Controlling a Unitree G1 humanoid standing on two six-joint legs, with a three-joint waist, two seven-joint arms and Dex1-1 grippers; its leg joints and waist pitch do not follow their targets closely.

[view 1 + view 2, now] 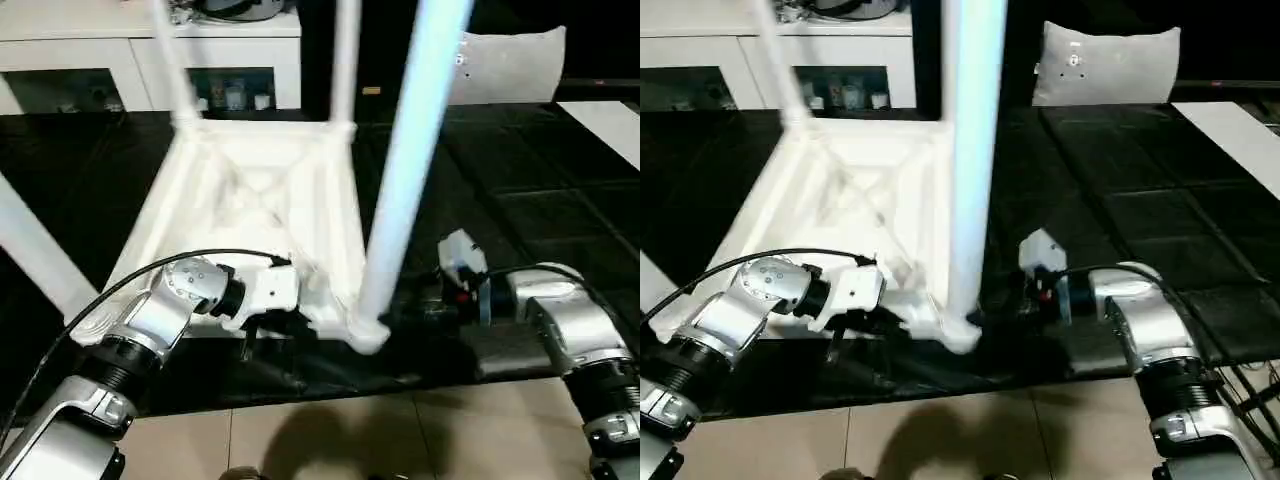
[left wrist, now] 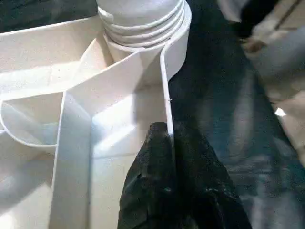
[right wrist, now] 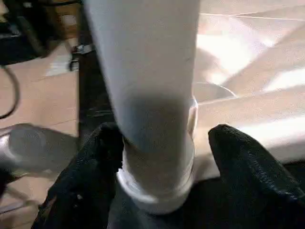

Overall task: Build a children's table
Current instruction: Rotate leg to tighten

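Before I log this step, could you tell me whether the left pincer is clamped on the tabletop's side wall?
Yes, the left pincer is shut on the thin side wall of the tabletop.

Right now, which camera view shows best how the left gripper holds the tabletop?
The left wrist view: the left gripper is seen close, its black fingers shut on the tabletop's thin rim wall, near the corner socket. In both eye views it looks small, at the tabletop's near edge, partly hidden by its white wrist housing.
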